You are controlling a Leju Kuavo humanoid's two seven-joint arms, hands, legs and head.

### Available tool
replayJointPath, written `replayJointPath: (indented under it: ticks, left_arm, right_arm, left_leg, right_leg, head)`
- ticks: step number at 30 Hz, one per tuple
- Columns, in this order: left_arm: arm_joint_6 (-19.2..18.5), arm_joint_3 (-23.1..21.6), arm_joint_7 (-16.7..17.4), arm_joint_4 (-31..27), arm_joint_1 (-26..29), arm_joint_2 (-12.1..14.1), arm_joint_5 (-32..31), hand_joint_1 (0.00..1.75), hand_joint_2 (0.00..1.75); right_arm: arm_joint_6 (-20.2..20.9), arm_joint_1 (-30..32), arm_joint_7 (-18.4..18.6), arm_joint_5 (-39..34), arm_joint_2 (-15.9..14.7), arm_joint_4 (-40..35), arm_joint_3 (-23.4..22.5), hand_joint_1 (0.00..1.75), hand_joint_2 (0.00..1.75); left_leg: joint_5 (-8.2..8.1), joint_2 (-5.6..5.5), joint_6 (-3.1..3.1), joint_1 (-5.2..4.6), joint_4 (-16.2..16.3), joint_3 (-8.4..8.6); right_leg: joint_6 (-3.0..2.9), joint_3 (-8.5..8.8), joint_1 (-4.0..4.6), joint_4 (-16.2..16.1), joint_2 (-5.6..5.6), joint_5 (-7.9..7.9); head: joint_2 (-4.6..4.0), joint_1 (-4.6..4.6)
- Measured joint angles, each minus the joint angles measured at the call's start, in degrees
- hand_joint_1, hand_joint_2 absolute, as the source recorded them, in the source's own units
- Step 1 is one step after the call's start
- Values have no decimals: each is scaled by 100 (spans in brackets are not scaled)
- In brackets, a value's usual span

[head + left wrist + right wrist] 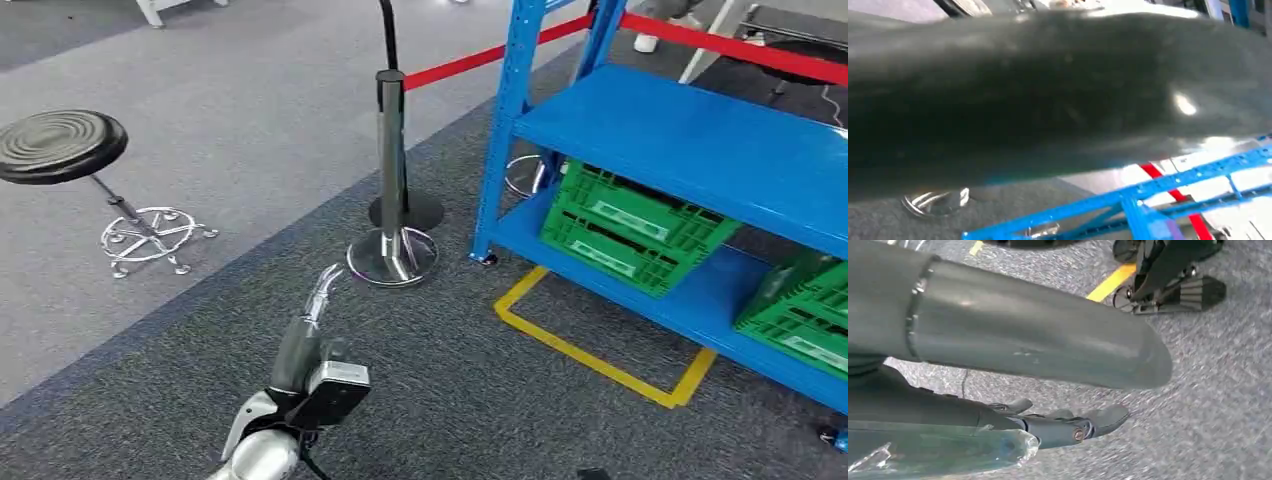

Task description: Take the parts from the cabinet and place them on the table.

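In the head view my left arm comes in at the bottom, and my empty left hand (298, 362) points at the post's chrome base. In the left wrist view a dark blurred shape (1048, 90) lies across the picture. My right hand (1063, 427) hangs over the carpet, empty, one of its fingers in a clear cover. The blue cabinet (700, 140) stands at the right, with two stacks of green crates (630, 225) (800, 310) on its lower shelf.
A chrome barrier post (392, 180) with a red belt (470, 62) stands just left of the cabinet. A black stool (60, 145) is at the far left. Yellow floor tape (600, 360) marks a box in front of the cabinet. Grey carpet lies all round.
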Motion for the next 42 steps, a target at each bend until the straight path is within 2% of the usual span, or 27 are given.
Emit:
replayJointPath:
  ticks: [3, 4, 5, 6, 8, 9, 11, 12, 13, 14, 18, 19, 20, 21, 23, 24, 26, 28, 29, 30, 32, 34, 36, 37, 39, 40, 42]
  left_arm:
    - [-11, -22, 2, 0, -4, -22, 0, 0, 0]
    - [-22, -24, 4, 2, -6, -31, 0, 0, 0]
    - [-26, -31, 4, 0, -6, -39, -4, 0, 0]
    - [-33, -33, 4, 2, 0, -37, -4, 0, 0]
    - [-41, -28, 7, 2, 28, -18, -4, 0, 0]
    - [-50, -31, 9, 6, 33, -17, -4, 0, 0]
    - [-59, -33, 11, 7, 33, -18, -9, 0, 0]
    - [-63, -33, 13, 7, 33, -18, -9, 0, 0]
    - [-66, -35, 15, 7, 33, -18, -11, 0, 0]
    - [-68, -35, 15, 7, 32, -15, -13, 0, 0]
    - [-77, -44, 24, 4, 29, -18, -20, 0, 0]
    - [-77, -44, 24, 0, 28, -20, -22, 0, 0]
    - [-76, -46, 24, 0, 22, -18, -37, 0, 0]
    - [-79, -46, 24, 0, 27, -15, -50, 0, 0]
    - [-79, -44, 33, 2, 56, 18, -59, 0, 0]
    - [-81, -44, 37, 2, 63, 31, -66, 0, 0]
    - [-87, -44, 57, 2, 65, 48, -89, 0, 0]
    - [-98, -44, 59, 2, 64, 50, -111, 0, 0]
    - [-98, -44, 61, 2, 61, 50, -111, 0, 0]
    - [-98, -46, 63, 2, 62, 57, -111, 0, 0]
    - [-101, -46, 68, 0, 67, 63, -111, 0, 0]
    - [-101, -50, 66, -2, 59, 48, -114, 0, 0]
    - [-101, -65, 66, -2, 51, 22, -114, 0, 0]
    - [-101, -64, 66, -2, 55, 24, -114, 0, 0]
    - [-103, -59, 66, -2, 84, 44, -114, 0, 0]
    - [-105, -59, 66, -2, 85, 46, -114, 0, 0]
    - [-105, -59, 66, -2, 83, 46, -114, 0, 0]
  right_arm:
    - [-9, 45, 4, 0, -2, 2, -2, 0, 0]
    - [-20, 58, 4, 0, -7, 2, -4, 0, 0]
    - [-35, 48, 9, 4, -4, 2, -2, 0, 0]
    - [-37, 24, 9, 9, -2, 2, -2, 0, 0]
    - [-50, 9, 9, 22, -2, 2, -2, 0, 0]
    - [-61, 11, 9, 28, -2, 2, -2, 0, 0]
    - [-83, 39, 9, 33, -4, 2, -2, 0, 0]
    - [-87, 43, 9, 37, -4, 2, -2, 0, 0]
    - [-94, 34, 7, 39, -4, 2, -2, 0, 0]
    - [-96, 7, 2, 42, 2, 0, -2, 0, 0]
    - [-109, 26, -7, 42, 9, 2, -4, 0, 0]
    - [-116, 25, -4, 42, 9, 2, -4, 0, 0]
    - [-131, 32, -13, 42, 18, 2, -4, 0, 0]
    - [-164, 24, -20, 39, 15, 2, -11, 0, 0]
    - [-206, 5, -48, 42, 17, 2, -28, 0, 0]
    - [-210, 8, -55, 42, 15, 2, -39, 0, 0]
    - [-208, 29, -70, 42, 17, 2, -50, 0, 0]
    - [-208, 27, -90, 42, 17, 2, -55, 0, 0]
    - [-208, 25, -101, 42, 20, 2, -57, 0, 0]
    - [-206, 11, -103, 44, 39, 2, -61, 0, 0]
    - [-208, 5, -105, 46, 42, 2, -72, 0, 0]
    - [-203, 37, -105, 46, 37, 2, -81, 0, 0]
    - [-216, 41, -101, 46, 35, 2, -83, 0, 0]
    - [-216, 14, -103, 55, 35, 2, -83, 0, 0]
    - [-216, -2, -101, 63, 35, 2, -83, 0, 0]
    - [-216, 0, -101, 68, 35, 2, -83, 0, 0]
    - [-216, 34, -92, 68, 35, 2, -85, 0, 0]
  left_leg:
    - [31, 151, 5, 14, -71, 20]
    - [63, 267, -10, 45, -132, 59]
    - [66, 310, 19, 48, -150, 68]
    - [64, 399, 25, 42, -147, 67]
    - [49, 590, 29, 22, -143, 62]
    - [42, 673, 24, 22, -142, 64]
    - [22, 809, -4, 24, -141, 80]
    - [7, 872, -26, 27, -141, 97]
    - [-14, 944, -60, 29, -139, 128]
    - [-35, 986, -96, -20, -139, 140]
    - [-58, 1170, -206, -18, -137, 194]
    - [-115, 1111, -269, 4, -127, 209]
    - [-254, 837, -290, 19, 23, 173]
    - [-480, 667, -292, 24, 365, 24]
    - [-928, 542, -284, 20, 1349, -437]
    - [-996, 534, -271, 17, 1646, -592]
    - [-737, 526, -221, 10, 1529, -593]
    - [-146, 401, -133, 1, 609, -185]
    - [59, 152, -76, 0, 154, 18]
    - [0, -137, -17, 30, 43, 44]
    - [-25, -55, -55, -3, -43, 62]
    - [22, 81, -24, 13, -127, 95]
    - [59, 257, 1, 37, -209, 154]
    - [50, 357, 13, 29, -206, 152]
    - [40, 561, 23, 13, -202, 143]
    - [32, 653, 20, 13, -199, 143]
    - [12, 800, -1, 15, -194, 157]
  right_leg:
    - [137, -56, -12, -52, 163, 55]
    - [137, -115, -3, 14, -54, 4]
    - [177, -212, 13, 208, -366, -139]
    - [216, -405, -4, 582, -545, -340]
    - [278, -851, -50, 1464, -663, -695]
    - [302, -944, -62, 1655, -676, -711]
    - [328, -695, -90, 1206, -715, -386]
    - [332, -406, -100, 690, -781, -155]
    - [337, -47, -100, 98, -965, 41]
    - [281, 55, -42, -35, -1122, -73]
    - [93, 22, -36, -40, -888, -29]
    - [42, 52, -67, -73, -825, -4]
    - [30, 54, -78, -75, -777, -1]
    - [-5, 50, -79, -75, -712, 7]
    - [-31, 35, -59, -73, -562, 9]
    - [-33, 34, -48, -72, -488, 10]
    - [-38, 38, -30, -69, -331, 15]
    - [-34, 52, -13, -64, -156, 24]
    - [-25, 47, -26, -64, -88, 30]
    - [7, 15, 3, -37, -33, 41]
    - [86, -62, -69, -40, 89, 75]
    - [188, -93, -67, -92, 239, 118]
    - [198, -244, -36, 169, -438, -61]
    - [231, -443, -45, 551, -592, -275]
    - [278, -912, -75, 1485, -662, -656]
    - [301, -1012, -88, 1702, -667, -679]
    - [323, -756, -101, 1283, -708, -381]
  head:
    - [0, -5]
    - [0, -9]
    - [0, 84]
    - [0, 120]
    - [0, 111]
    - [0, 118]
    - [0, 120]
    - [0, 118]
    - [0, 120]
    - [0, 122]
    - [0, 78]
    - [0, 65]
    - [0, 43]
    - [0, 32]
    - [0, 28]
    - [0, 24]
    - [0, 24]
    - [0, 22]
    - [0, 28]
    - [0, 54]
    - [0, 28]
    - [0, 26]
    - [0, 87]
    - [0, 102]
    - [0, 89]
    - [0, 96]
    - [0, 98]
